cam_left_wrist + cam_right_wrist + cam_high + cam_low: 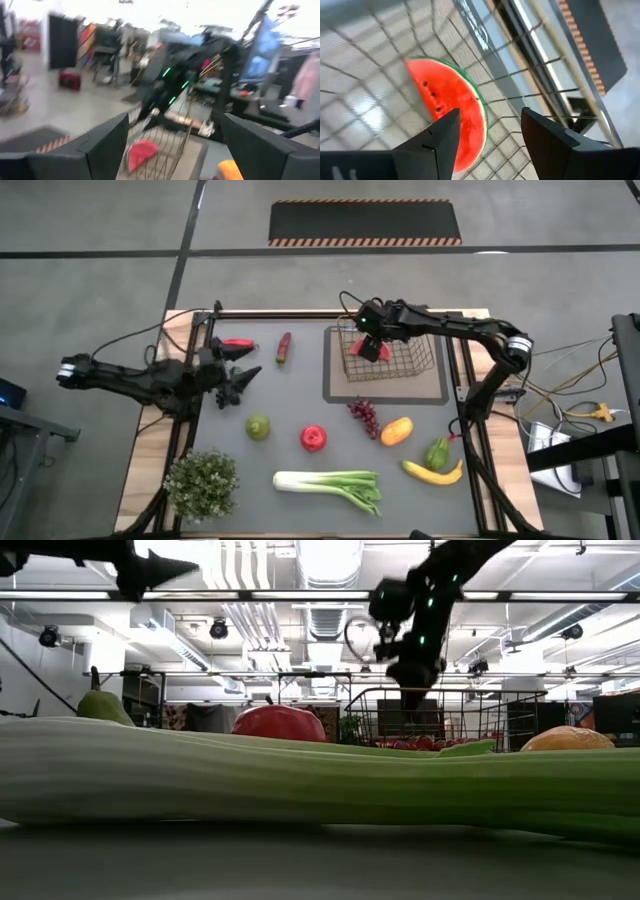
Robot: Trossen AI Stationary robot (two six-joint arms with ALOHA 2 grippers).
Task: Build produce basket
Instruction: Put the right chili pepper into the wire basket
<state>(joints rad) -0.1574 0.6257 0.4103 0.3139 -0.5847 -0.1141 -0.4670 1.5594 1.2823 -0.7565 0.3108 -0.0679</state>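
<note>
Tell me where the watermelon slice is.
The watermelon slice lies inside the basket at the table's far right, just under the right gripper.

red watermelon slice, dark wire basket

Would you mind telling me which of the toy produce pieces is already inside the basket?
The watermelon slice. It alone lies in the basket, under the right pincer; the rest sit on the table outside.

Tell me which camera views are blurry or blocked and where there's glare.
Left wrist view: motion-smeared, the room washed out bright, though the basket is recognisable. Low view: the leek fills the foreground, hiding most of the table; ceiling lights glare. Right wrist view: the watermelon slice sharp, mesh slightly streaked. High view: evenly lit.
</note>
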